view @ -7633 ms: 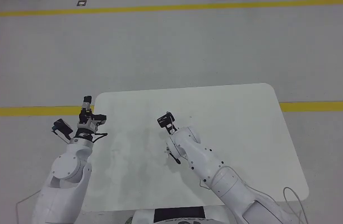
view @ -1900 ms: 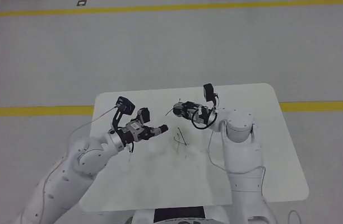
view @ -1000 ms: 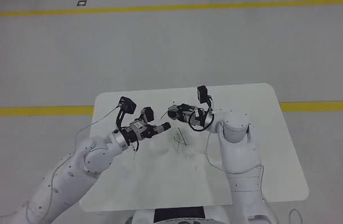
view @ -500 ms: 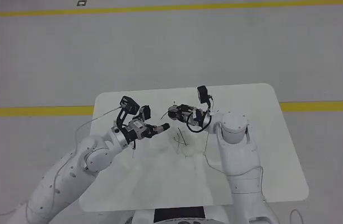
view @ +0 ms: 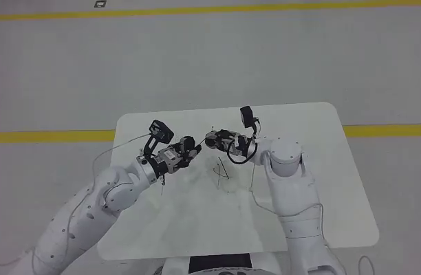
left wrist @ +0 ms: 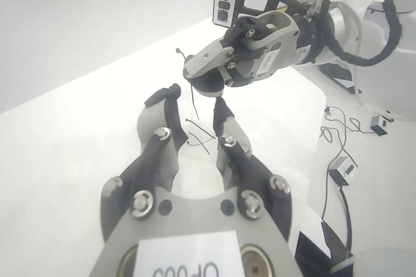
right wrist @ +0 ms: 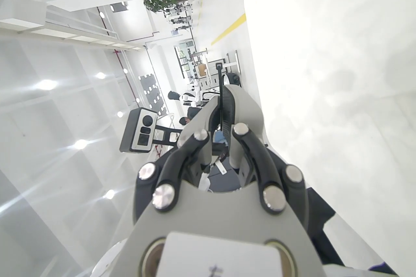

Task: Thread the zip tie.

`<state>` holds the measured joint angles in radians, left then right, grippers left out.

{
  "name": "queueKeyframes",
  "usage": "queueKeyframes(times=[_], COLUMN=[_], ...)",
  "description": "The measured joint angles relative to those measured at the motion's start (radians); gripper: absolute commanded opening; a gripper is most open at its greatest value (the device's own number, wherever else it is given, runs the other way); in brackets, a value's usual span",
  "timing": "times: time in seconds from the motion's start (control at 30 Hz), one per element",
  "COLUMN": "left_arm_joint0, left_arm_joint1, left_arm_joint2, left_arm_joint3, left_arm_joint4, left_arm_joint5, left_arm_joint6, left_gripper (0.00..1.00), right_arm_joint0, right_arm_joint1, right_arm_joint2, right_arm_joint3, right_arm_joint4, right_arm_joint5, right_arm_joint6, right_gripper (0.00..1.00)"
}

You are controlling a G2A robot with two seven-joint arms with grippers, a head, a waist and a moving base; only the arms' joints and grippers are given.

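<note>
My right gripper is shut on a thin black zip tie whose square head sticks out past the fingertips. In the left wrist view that same right gripper hangs above the table, and the zip tie's tail dangles below it. My left gripper is open just under it, one finger on each side of the dangling tail, not touching it. From the top view the left gripper and the right gripper almost meet over the white table.
A few loose black zip ties lie crossed on the table just in front of the grippers, also in the left wrist view as loose zip ties. Cables and small boxes lie on the floor past the table edge.
My left gripper has moved closer to the right gripper, and its fingertips now stand around the hanging tail. The right gripper has shifted slightly toward it, still holding the zip tie.
</note>
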<state>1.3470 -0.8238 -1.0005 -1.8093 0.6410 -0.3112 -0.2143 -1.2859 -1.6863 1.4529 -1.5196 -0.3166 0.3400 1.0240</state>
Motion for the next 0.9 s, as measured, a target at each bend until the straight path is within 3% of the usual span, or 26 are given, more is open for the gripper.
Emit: queueKeyframes(times=[0.9], left_arm_joint0=[-0.001], left_arm_joint1=[-0.023], left_arm_joint2=[0.003], left_arm_joint3=[0.018], left_arm_joint4=[0.039], left_arm_joint5=[-0.028], left_arm_joint6=[0.002], left_gripper=[0.08], right_arm_joint0=[0.02], right_arm_joint1=[0.036], right_arm_joint2=[-0.049], right_arm_joint3=[0.051], right_arm_joint4=[0.095], right_arm_joint5=[0.0], right_arm_joint6=[-0.021], right_gripper=[0.0])
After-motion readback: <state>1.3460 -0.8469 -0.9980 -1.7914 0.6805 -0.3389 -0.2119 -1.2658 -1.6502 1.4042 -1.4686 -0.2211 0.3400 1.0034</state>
